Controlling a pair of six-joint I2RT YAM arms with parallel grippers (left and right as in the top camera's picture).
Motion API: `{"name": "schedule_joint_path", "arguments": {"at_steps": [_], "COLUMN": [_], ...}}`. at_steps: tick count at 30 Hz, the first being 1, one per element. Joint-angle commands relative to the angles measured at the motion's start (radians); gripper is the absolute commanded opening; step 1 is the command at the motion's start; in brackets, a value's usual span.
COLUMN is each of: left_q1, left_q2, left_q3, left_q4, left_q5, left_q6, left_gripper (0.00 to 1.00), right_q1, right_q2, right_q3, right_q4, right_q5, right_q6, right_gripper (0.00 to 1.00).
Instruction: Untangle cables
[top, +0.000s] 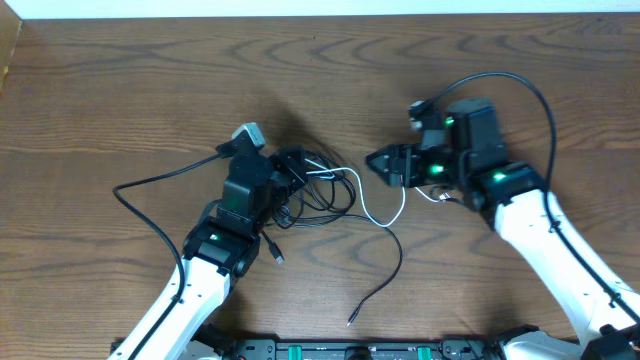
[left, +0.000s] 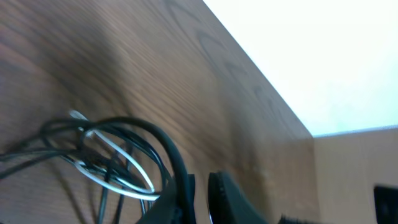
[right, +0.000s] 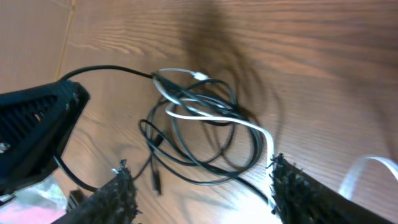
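The cables (top: 322, 192) lie in a tangle of thin black loops with one white cable (top: 375, 215) at the table's middle. My left gripper (top: 290, 168) sits at the tangle's left edge. In the left wrist view its jaws (left: 202, 186) are nearly closed, with a black cable (left: 171, 155) running down between them. My right gripper (top: 378, 163) is open and empty, just right of the tangle. In the right wrist view its fingers (right: 199, 180) straddle the near side of the tangle (right: 199, 118), and the white cable (right: 249, 124) passes by the right finger. One black cable (top: 390, 270) trails toward the front.
A thick black robot cord (top: 150, 185) runs left from my left arm, and another (top: 525, 88) arcs over my right arm. A small loose plug (top: 275, 252) lies by my left arm. The table's far edge (top: 320, 14) is at the top.
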Motion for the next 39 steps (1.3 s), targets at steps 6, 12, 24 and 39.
{"name": "schedule_joint_path", "arguments": {"at_steps": [6, 12, 24, 39], "left_q1": [-0.002, -0.002, -0.002, -0.002], "left_q2": [-0.003, -0.003, -0.003, -0.003], "left_q3": [0.014, 0.014, 0.014, 0.014], "left_q4": [-0.095, -0.241, -0.31, -0.347], "left_q5": [-0.187, -0.307, -0.346, -0.345], "left_q6": [0.124, 0.127, 0.127, 0.127], "left_gripper": [0.36, 0.57, 0.7, 0.71], "right_q1": [0.183, 0.256, 0.341, 0.394], "right_q2": [0.106, 0.211, 0.321, 0.364], "right_q3": [0.001, 0.001, 0.001, 0.001], "right_q4": [0.111, 0.2, 0.412, 0.456], "right_q5": [0.171, 0.16, 0.184, 0.483], "right_q6": [0.298, 0.373, 0.496, 0.604], "right_gripper": [0.65, 0.68, 0.59, 0.51]}}
